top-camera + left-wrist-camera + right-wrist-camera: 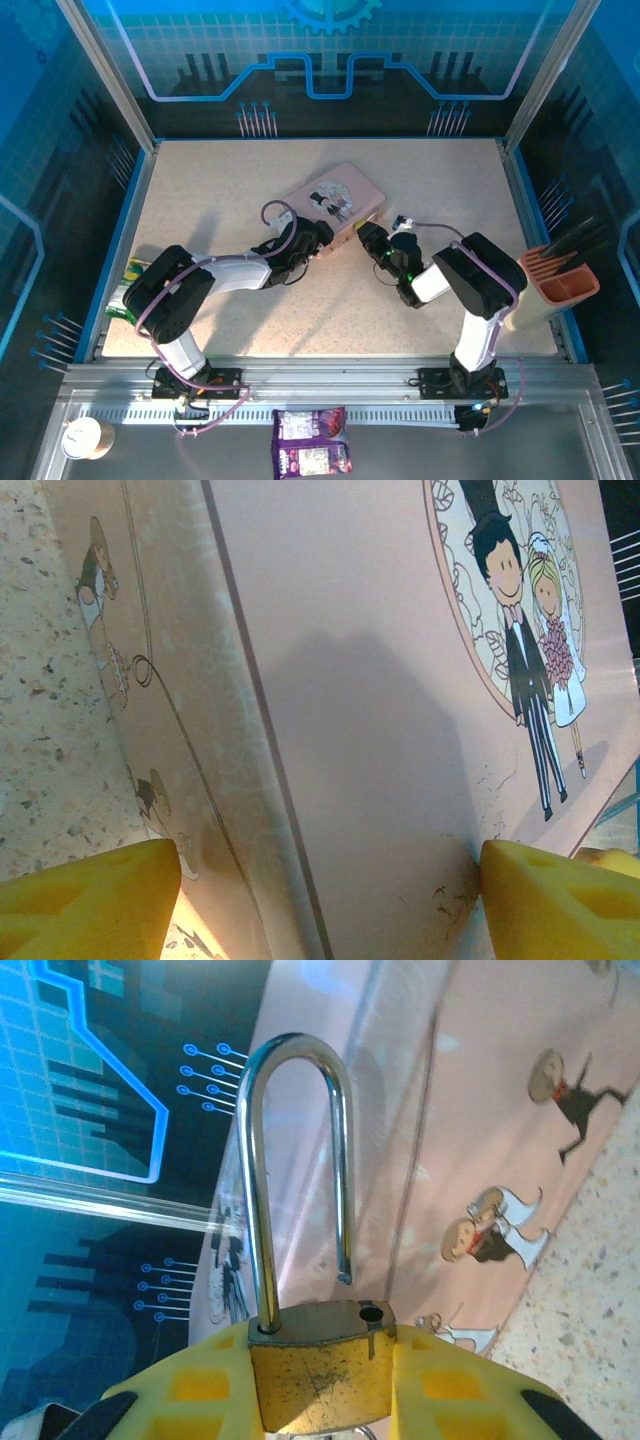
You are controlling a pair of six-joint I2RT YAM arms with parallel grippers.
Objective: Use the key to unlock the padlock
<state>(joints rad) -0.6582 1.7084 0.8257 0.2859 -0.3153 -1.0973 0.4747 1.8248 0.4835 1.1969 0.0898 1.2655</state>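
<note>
R gripper (322, 1360) clamped on the brass body of padlock (320, 1385), held just beside pink tin (350, 680), shackle up, prob. to leave the underside free for the key. Shackle's short leg sits clear of its hole, so reads as unlocked. L gripper (330, 900): jaws wide, astride the tin's edge on bench (40, 730), likely bracing it; can't tell if clamped. Count: padlock x1, tin x1, grippers x2; key not made out

The padlock (320, 1370) stood upright, scratched brass body pinched between the right gripper's (322, 1400) yellow pads (190, 1385); its silvery shackle was open, 1 leg free above its hole.
</note>
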